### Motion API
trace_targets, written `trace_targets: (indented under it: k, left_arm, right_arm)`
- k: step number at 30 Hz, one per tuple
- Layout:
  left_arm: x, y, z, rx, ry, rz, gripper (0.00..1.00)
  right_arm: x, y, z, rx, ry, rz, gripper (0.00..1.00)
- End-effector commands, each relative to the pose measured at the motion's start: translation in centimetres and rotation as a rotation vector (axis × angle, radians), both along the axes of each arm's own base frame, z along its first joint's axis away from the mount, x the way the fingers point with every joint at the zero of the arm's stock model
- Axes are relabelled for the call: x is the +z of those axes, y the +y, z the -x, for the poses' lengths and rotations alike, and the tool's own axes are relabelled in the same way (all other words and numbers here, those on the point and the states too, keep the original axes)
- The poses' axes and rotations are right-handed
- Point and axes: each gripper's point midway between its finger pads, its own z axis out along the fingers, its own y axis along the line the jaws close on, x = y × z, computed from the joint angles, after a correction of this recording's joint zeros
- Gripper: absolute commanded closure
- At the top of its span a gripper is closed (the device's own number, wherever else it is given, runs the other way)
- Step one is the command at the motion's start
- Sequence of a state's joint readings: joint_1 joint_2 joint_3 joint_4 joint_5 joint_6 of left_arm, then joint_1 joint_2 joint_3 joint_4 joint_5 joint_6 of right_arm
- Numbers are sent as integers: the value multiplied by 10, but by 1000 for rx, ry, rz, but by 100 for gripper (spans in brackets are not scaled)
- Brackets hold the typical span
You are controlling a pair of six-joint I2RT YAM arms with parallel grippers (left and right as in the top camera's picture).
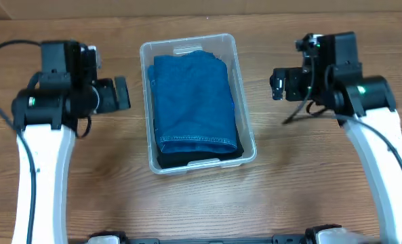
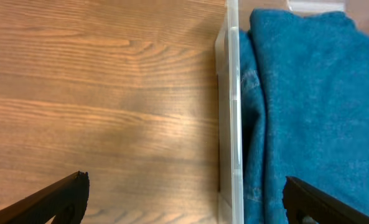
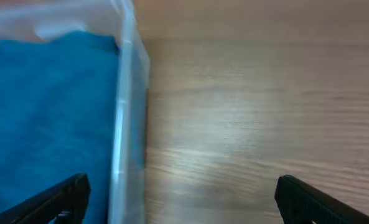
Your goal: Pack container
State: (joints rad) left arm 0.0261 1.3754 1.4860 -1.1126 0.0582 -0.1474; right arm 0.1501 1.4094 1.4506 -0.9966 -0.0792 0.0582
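Wooden desk (image 1: 201,203) carried everything. The container, a clear rectangular plastic bin with rounded corners (image 1: 145,102), sat mid-desk between the two arms, with its long axis running away from the robot.

A folded blue denim garment (image 1: 190,98) filled most of the bin. Its stitched fold lay toward the near end, over a strip of dark fabric (image 1: 195,160) showing beneath. The denim looked level with the rim or slightly above it; which could not be told.

The left gripper (image 1: 121,93) hovered just beside the left wall, with its fingers spread wide and nothing held. In the left wrist view the rim ran between the two fingertips. The right gripper (image 1: 277,83) stood further off on the right side, equally spread and empty.

Judgement: packing was apparently at or near completion. The remaining step was likely settling the cloth or withdrawing.

Notes for doing it well:
- The bin looked light and would slide if its wall were nudged, so any approach should come from above, inside the rim.
- The press should go on the denim's centre, not its edge.
- The opposite arm should steady the far wall.
- The arm should lift straight up before moving sideways.
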Motion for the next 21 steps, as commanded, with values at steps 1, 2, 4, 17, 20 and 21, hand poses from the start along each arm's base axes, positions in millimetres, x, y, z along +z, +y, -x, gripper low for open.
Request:
trace_targets:
  k: [1, 2, 4, 17, 20, 21]
  left_arm:
    - [13, -2, 59, -16, -156, -18, 0]
    - [9, -3, 73, -16, -190, -20, 0]
    - [2, -3, 110, -3, -297, -13, 0]
    - [-33, -5, 184, -3, -281, -13, 0]
    - [-33, -5, 184, -3, -281, -13, 0]
    - [-33, -5, 184, -3, -281, -13, 0]
  right_arm:
    - [40, -7, 41, -56, -153, -75, 0]
    - [40, -8, 54, -55, -182, -82, 0]
    - [34, -13, 90, -49, -265, -94, 0]
    - [-22, -41, 196, -100, -159, -24, 0]
    - [-21, -60, 194, -173, -174, 52, 0]
    - [-21, -61, 194, -176, -175, 56, 0]
